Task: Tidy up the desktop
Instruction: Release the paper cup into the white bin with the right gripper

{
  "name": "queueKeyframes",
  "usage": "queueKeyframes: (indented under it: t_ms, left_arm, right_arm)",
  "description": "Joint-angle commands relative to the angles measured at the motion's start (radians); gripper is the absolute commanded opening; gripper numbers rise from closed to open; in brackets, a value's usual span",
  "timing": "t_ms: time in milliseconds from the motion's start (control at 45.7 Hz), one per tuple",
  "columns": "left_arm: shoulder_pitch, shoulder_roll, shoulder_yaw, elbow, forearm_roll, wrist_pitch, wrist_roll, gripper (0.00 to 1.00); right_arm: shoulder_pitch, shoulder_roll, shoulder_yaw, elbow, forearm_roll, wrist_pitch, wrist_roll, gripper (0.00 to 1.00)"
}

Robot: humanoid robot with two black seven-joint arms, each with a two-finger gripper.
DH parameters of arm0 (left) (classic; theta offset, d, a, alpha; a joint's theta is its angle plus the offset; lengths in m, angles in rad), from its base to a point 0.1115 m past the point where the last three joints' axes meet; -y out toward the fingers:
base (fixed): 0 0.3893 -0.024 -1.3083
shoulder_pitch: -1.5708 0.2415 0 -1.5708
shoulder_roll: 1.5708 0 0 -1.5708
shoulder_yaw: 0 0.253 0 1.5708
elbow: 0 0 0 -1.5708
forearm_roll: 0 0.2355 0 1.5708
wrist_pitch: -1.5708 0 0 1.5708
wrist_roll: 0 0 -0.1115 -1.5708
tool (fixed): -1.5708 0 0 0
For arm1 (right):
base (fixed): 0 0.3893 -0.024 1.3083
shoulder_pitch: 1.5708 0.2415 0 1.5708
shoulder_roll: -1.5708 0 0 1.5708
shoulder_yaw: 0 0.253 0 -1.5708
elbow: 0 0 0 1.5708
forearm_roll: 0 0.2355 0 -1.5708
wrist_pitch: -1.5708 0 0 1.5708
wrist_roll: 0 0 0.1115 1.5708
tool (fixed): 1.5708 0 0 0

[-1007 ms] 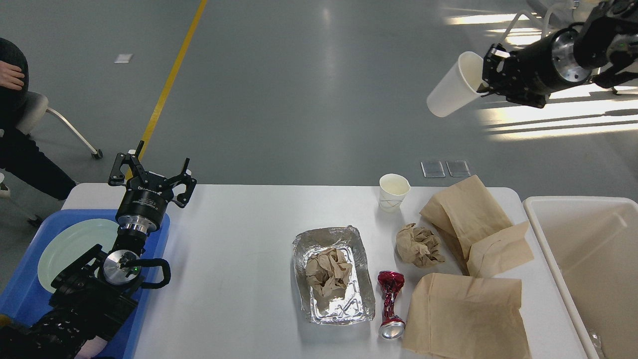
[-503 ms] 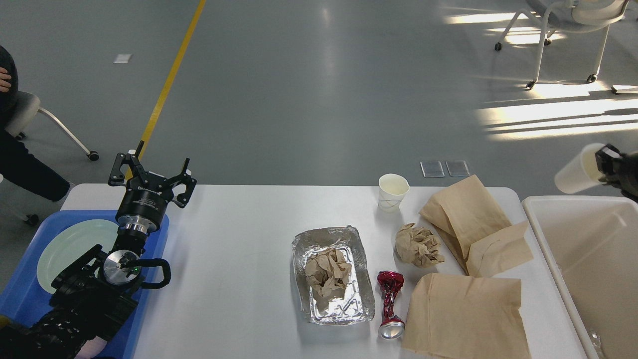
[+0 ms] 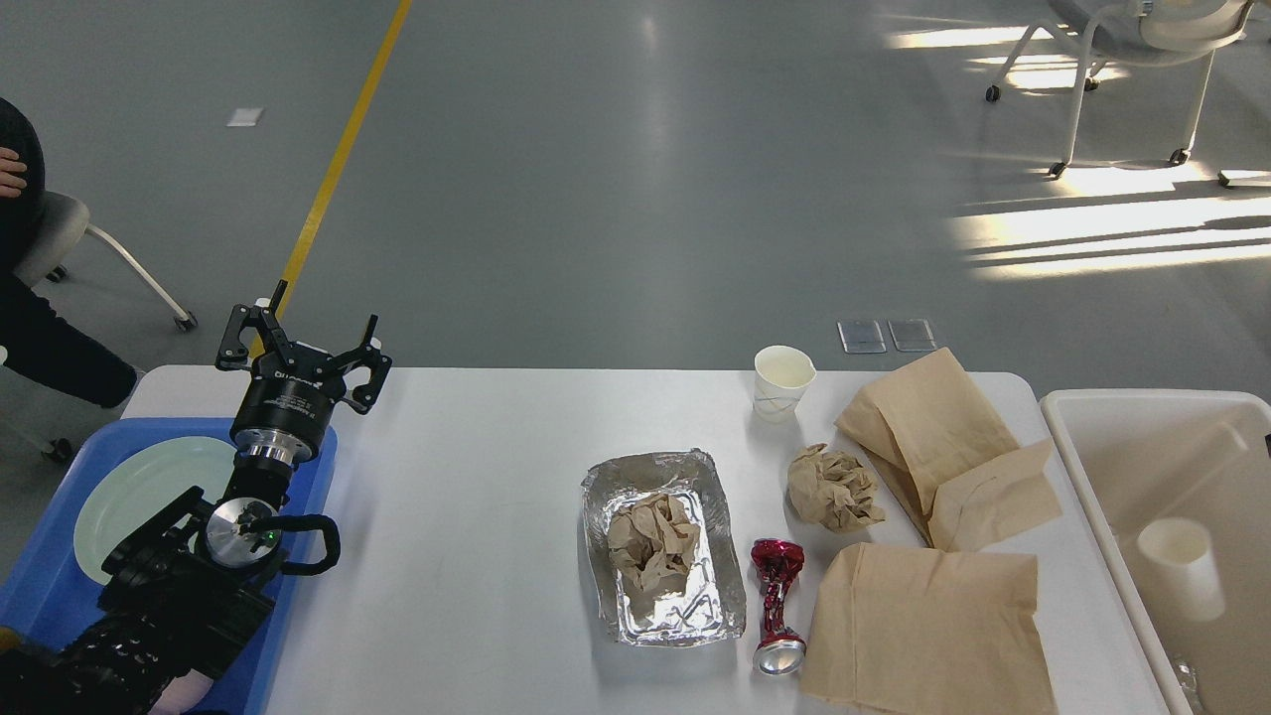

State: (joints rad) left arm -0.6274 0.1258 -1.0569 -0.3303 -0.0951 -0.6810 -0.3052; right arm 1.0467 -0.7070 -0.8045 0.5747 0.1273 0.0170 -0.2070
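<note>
The white desktop (image 3: 467,477) carries litter: a foil tray (image 3: 663,546) with a crumpled brown paper ball (image 3: 653,541) inside it, a crushed red can (image 3: 777,604), a loose crumpled paper ball (image 3: 832,487), a white paper cup (image 3: 782,381) and flat brown paper bags (image 3: 933,427) (image 3: 928,631). My left gripper (image 3: 303,343) is open with nothing in it, above the desktop's far left corner. A second white paper cup (image 3: 1180,566) is in the white bin (image 3: 1092,477) at the right. My right gripper is out of view.
A blue tray (image 3: 308,467) holding a pale green plate (image 3: 139,497) sits at the left edge under my left arm. A seated person (image 3: 20,298) is beyond the far left corner. An office chair (image 3: 1142,40) stands far off at the upper right.
My right arm carried a white cup down and to the right, then left the view. The cup now sits inside the white bin. The left arm has not moved.
</note>
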Motion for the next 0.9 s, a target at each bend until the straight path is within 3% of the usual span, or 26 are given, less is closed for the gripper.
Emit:
queueKeyframes:
  t_ms: [0, 875]
  left_arm:
    - [0.0, 0.0, 0.0, 0.0, 0.0, 0.0, 0.0, 0.96]
    - [0.0, 0.0, 0.0, 0.0, 0.0, 0.0, 0.0, 0.96]
  right_arm:
    - [-0.008, 0.004, 0.004, 0.0, 0.003, -0.003, -0.002, 1.0]
    - [0.006, 0.032, 0.005, 0.013, 0.003, 0.003, -0.002, 1.0]
